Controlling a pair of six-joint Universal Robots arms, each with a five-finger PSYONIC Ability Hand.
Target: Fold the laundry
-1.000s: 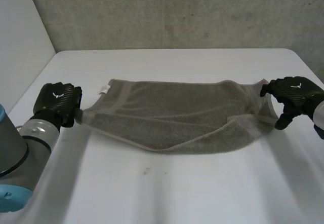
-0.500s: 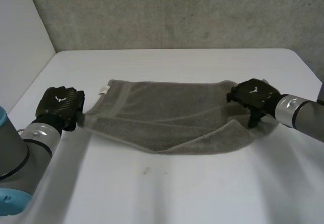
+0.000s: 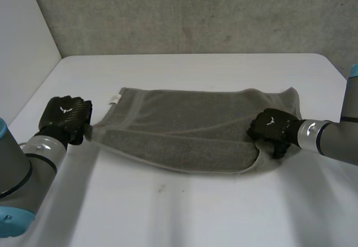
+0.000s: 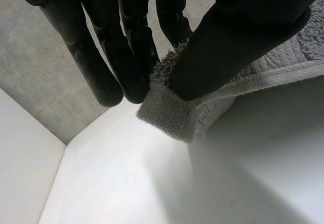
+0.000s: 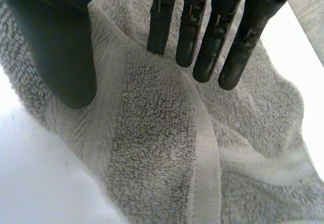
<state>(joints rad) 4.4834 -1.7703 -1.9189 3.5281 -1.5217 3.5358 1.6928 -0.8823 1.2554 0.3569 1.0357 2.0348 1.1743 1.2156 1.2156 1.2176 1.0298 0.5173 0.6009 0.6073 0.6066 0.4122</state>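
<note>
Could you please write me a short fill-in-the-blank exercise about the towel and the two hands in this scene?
1. The left hand pinches a ____ of the grey towel between thumb and fingers.
2. The towel lies on a ____ table.
3. The right hand is over the towel's right end, and its fingers are ____, not curled.
4. A small white label on the towel's far edge is nearer the robot's ____ hand.

Missing words: corner; white; straight; left.
</note>
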